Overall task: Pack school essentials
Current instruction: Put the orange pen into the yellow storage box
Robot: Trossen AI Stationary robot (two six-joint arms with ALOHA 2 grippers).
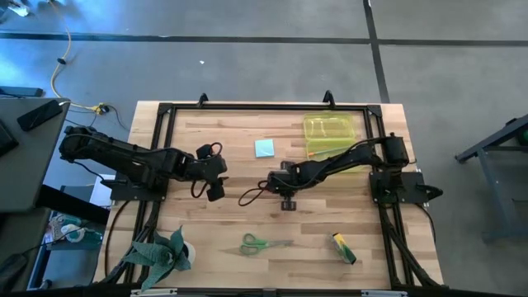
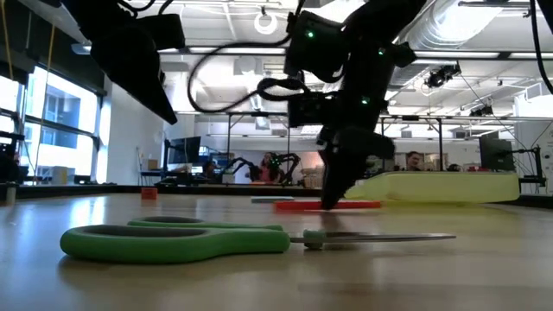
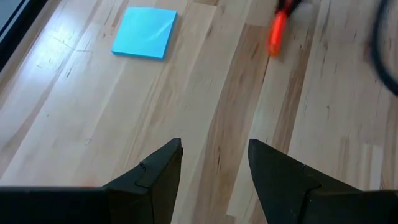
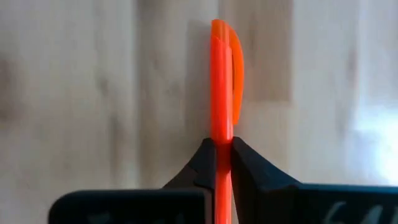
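Now | wooden table | right gripper pinching red-orange marker | left gripper spread | lab behind

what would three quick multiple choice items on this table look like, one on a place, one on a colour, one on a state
1. Where do the scissors lie in the high view?
A. inside the yellow case
B. near the table's front edge, between the plant and the yellow-green stick
C. under the left gripper

2. What colour is the note pad?
A. light blue
B. red
C. white

3. What is the state of the right gripper?
A. open above the scissors
B. shut on nothing
C. shut on the red-orange marker

Answers:
1. B: the plant is to their left and the yellow-green stick to their right.
2. A: the left wrist view shows it light blue.
3. C: the right wrist view shows its fingers pinching the red-orange marker.
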